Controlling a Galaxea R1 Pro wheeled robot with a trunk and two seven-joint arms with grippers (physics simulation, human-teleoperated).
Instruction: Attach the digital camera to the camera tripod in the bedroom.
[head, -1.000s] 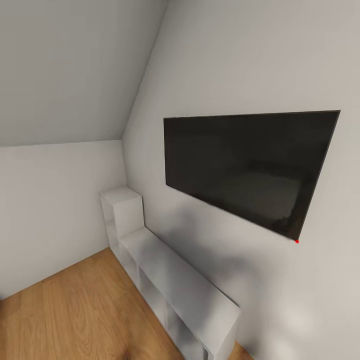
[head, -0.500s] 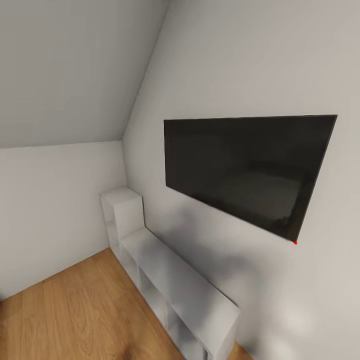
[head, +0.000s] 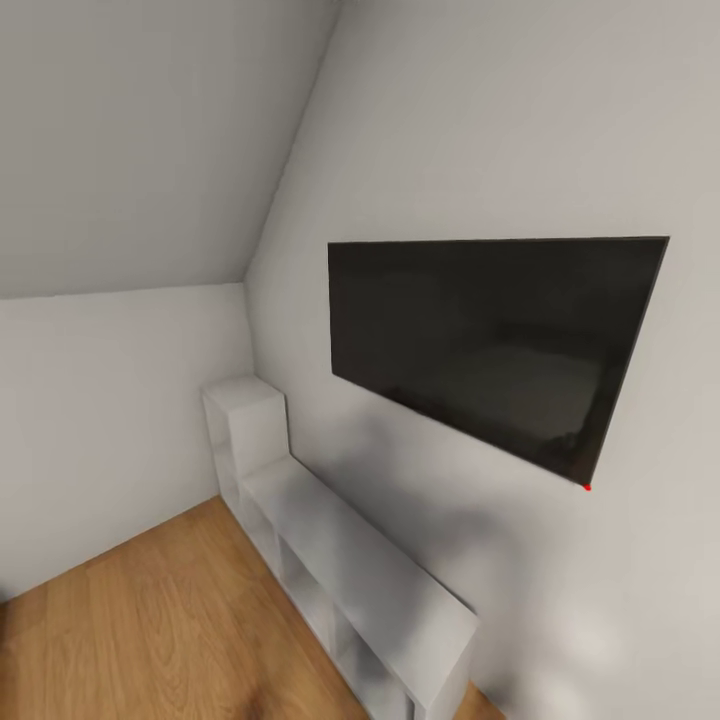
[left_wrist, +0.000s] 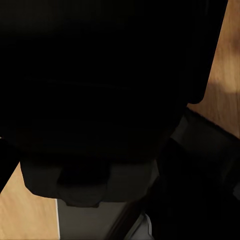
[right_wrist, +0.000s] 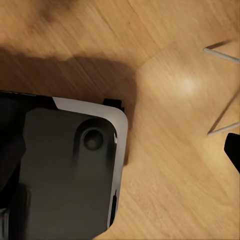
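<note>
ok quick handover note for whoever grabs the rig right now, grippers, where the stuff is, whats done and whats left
Grippers: fingers can't be made out in either wrist view, so open or shut is unknown for both.
Head view: looks at a white wall with a dark wall screen and low white cube shelving on the wood floor.
Left wrist view: mostly dark robot body over wood floor.
Right wrist view: the robot's grey base on the floor, with thin silver rods at the edge, possibly the camera tripod's legs; can't confirm.
Done: nothing visible yet.
Left: find the digital camera, pick it up, mount it on the tripod.
</note>
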